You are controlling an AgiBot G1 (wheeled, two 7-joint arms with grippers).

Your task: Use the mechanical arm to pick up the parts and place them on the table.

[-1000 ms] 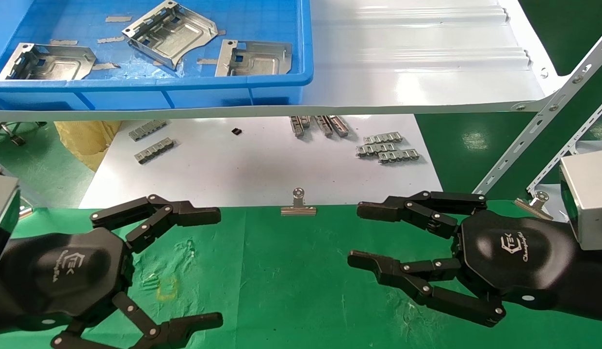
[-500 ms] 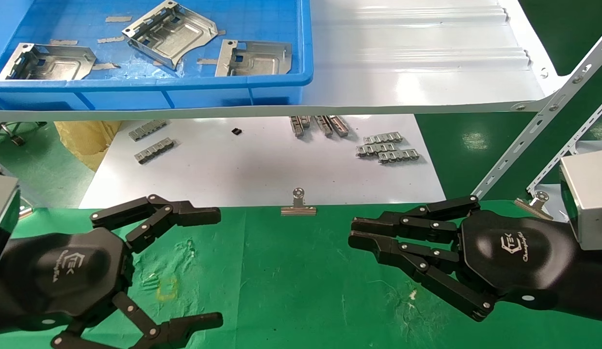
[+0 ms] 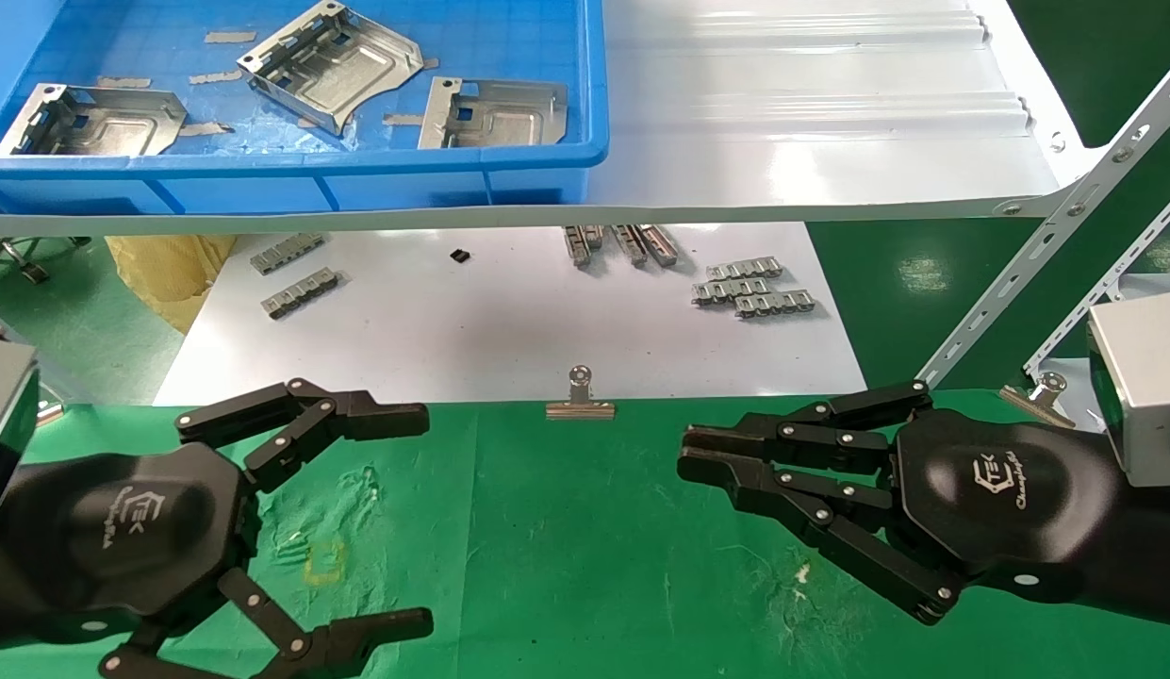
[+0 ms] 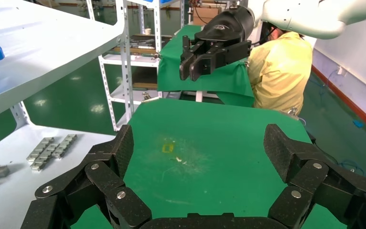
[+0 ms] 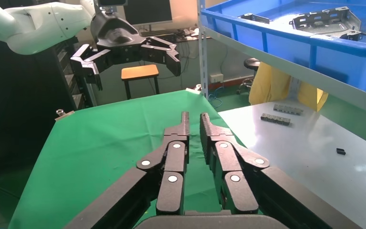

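Three silver stamped parts [image 3: 330, 64] [image 3: 94, 121] [image 3: 495, 111] lie in the blue bin [image 3: 292, 160] on the upper white shelf; they also show in the right wrist view [image 5: 324, 19]. My left gripper [image 3: 417, 519] [image 4: 200, 148] is open and empty, well above the green table [image 3: 566, 547] at the left. My right gripper [image 3: 686, 453] [image 5: 193, 119] is over the table at the right, fingers drawn together with only a narrow slit between them, holding nothing. Both grippers are well in front of and below the bin.
Small grey ridged strips [image 3: 749, 288] [image 3: 297, 273] lie on the lower white sheet behind the table. A binder clip [image 3: 580, 401] sits on the cloth's far edge. A slotted metal strut [image 3: 1046, 264] slants at the right. A yellow square mark [image 3: 323, 558] lies beside my left gripper.
My right gripper's fingers have closed from partly open to nearly touching, on nothing. The left arm and the parts have not moved.
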